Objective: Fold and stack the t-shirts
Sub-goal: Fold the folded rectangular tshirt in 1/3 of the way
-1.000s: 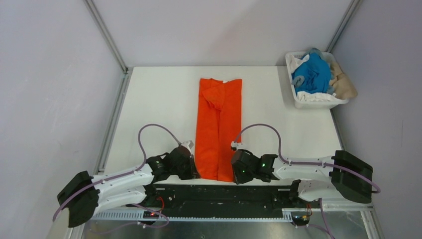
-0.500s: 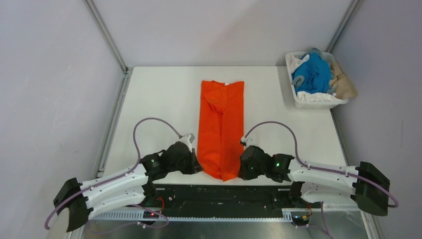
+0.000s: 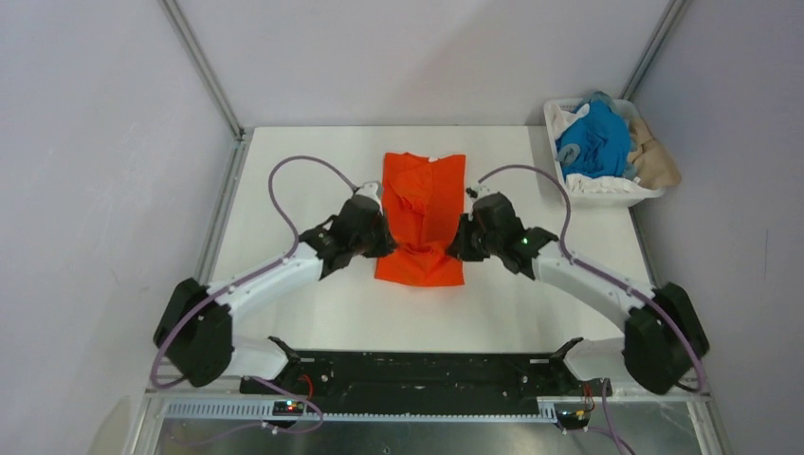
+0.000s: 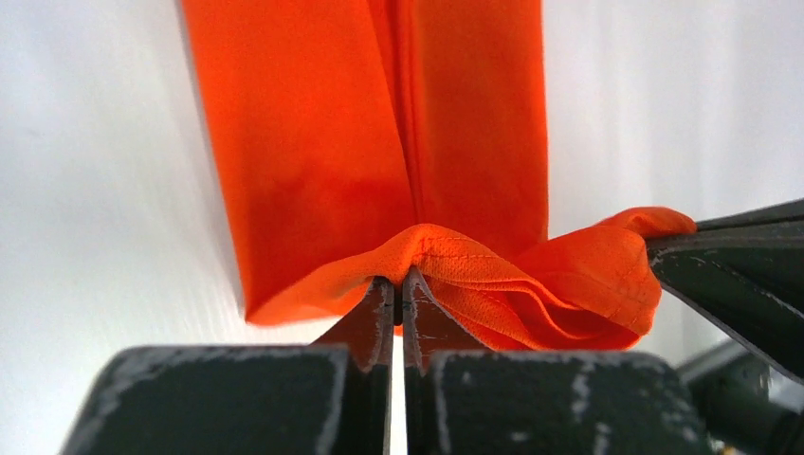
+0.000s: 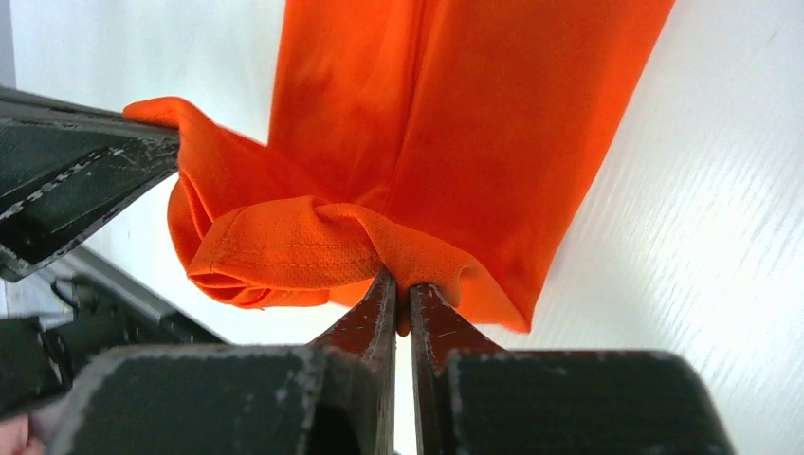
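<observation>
The bright orange t-shirt [image 3: 421, 213] lies as a narrow folded strip in the middle of the table, its near end lifted and doubled back over the rest. My left gripper [image 3: 384, 243] is shut on the hem's left corner [image 4: 408, 261]. My right gripper [image 3: 454, 248] is shut on the hem's right corner [image 5: 398, 256]. Both hold the hem above the middle of the shirt. The blue t-shirt [image 3: 594, 140], a white one [image 3: 595, 184] and a beige one [image 3: 656, 156] lie heaped in the basket.
The white plastic basket [image 3: 612, 196] stands at the table's far right corner. Grey walls with metal frame posts enclose the table [image 3: 294, 190] on the left, back and right. The black base rail [image 3: 417, 370] runs along the near edge.
Both grippers have carried the shirt's near hem from the table's near edge up and away towards the middle, folding the strip over itself. The arms have stretched out.
</observation>
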You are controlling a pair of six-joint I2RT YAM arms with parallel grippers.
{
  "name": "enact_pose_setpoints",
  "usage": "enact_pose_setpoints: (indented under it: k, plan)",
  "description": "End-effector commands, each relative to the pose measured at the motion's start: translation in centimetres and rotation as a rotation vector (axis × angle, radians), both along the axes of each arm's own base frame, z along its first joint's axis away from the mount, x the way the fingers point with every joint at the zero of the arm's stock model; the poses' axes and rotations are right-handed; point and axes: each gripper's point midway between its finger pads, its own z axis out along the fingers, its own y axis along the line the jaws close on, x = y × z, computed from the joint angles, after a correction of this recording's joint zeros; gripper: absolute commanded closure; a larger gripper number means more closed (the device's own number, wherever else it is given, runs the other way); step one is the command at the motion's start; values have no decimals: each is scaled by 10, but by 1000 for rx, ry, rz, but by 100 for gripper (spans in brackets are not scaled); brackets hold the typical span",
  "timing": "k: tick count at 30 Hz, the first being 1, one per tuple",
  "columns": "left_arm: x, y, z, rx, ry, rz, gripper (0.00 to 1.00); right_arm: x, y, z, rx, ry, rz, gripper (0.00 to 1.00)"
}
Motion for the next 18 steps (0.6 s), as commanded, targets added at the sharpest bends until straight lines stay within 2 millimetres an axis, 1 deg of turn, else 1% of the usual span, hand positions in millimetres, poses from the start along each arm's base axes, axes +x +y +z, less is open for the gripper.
enact_pose_setpoints:
  k: [1, 2, 3, 4, 5, 6, 9, 10, 12, 13, 14, 15, 16, 17, 18]
  plan:
    - [48, 9, 8, 33, -53, 39, 100, 45, 8, 10, 4, -43, 19, 94]
    - [56, 6, 5, 42, -45, 40, 100, 52, 4, 7, -1, -32, 4, 94]
    - [62, 8, 5, 49, -46, 42, 100, 58, 4, 1, -10, -19, -4, 94]
    - [69, 4, 2, 52, -38, 35, 100, 65, 0, 0, -8, -21, -19, 94]
    - [74, 5, -7, 68, -20, 39, 100, 71, -3, -5, -11, -11, -32, 94]
    - [81, 3, -3, 61, -28, 41, 100, 75, -2, -6, -1, -13, -30, 94]
    - [98, 4, -12, 73, -8, 57, 100, 93, -6, -15, 4, 6, -53, 93]
    - [101, 3, -15, 74, -1, 55, 100, 96, -5, -17, 9, 12, -49, 93]
    - [110, 4, -21, 77, 13, 59, 100, 105, -3, -30, 8, 35, -34, 92]
    - [115, 5, -26, 81, 21, 65, 100, 110, -2, -28, 13, 28, -31, 92]
    - [119, 8, -27, 84, 23, 75, 100, 113, 1, -35, 17, 37, -22, 92]
    - [122, 8, -30, 88, 27, 78, 100, 117, 2, -34, 20, 27, -15, 91]
    - [125, 11, -31, 92, 28, 89, 100, 120, 3, -39, 21, 29, -10, 90]
    - [128, 11, -34, 99, 30, 93, 100, 125, 4, -37, 22, 18, -10, 88]
    - [130, 13, -36, 103, 33, 95, 100, 128, 5, -40, 16, 21, -12, 87]
